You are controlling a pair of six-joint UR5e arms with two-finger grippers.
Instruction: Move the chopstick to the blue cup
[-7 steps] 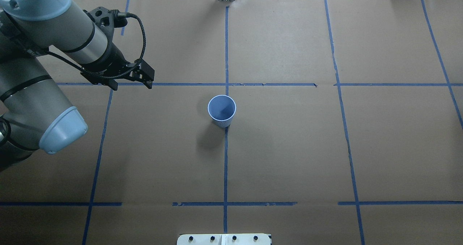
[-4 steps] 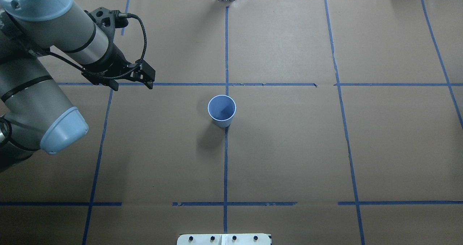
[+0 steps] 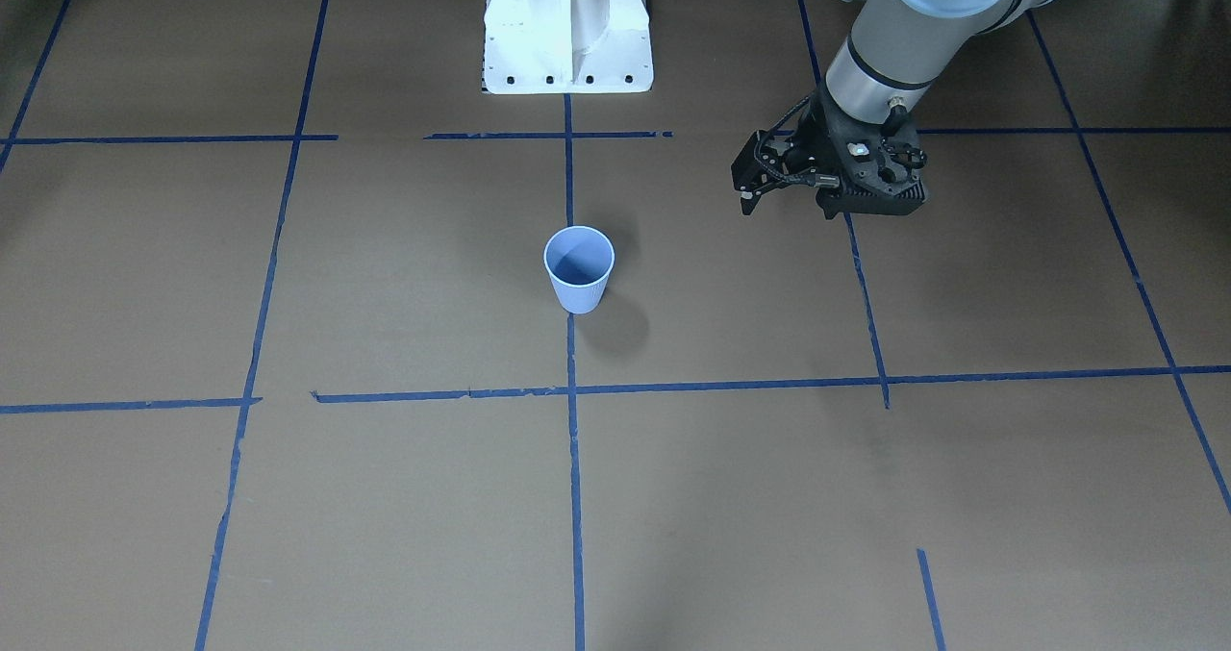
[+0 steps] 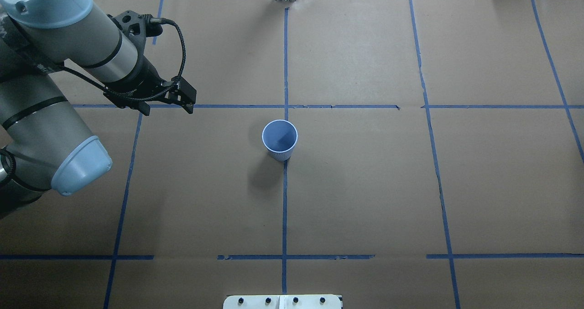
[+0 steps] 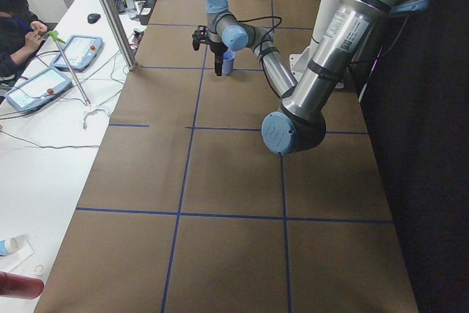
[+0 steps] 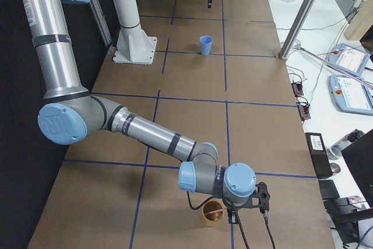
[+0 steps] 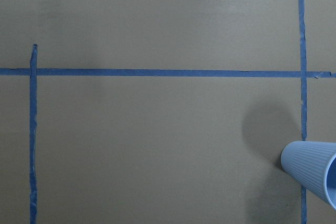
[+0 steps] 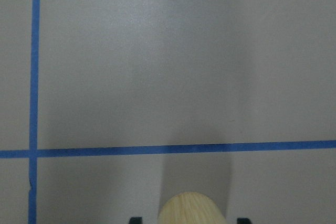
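Step in hand: pick-up. The right end effector (image 6: 231,204) hangs over a tan, wood-coloured cup (image 8: 191,211) at the right end of the tabletop (image 4: 365,185); it is partly open; whether it is closing cannot be told. The thin pink chopstick (image 6: 220,207) rests in that cup, its long axis tilted across the mouth. Grip across the thin axis and lift clear of the rim. Turn the stick vertical over the small light blue ribbed cup (image 4: 279,140), which stands upright, well apart. Release low; the cup looks light. The left end effector (image 4: 167,108) is open and empty

Bright, even overhead light; the blue cup (image 4: 279,140) throws a soft shadow, and the right-wrist view looks hazy.
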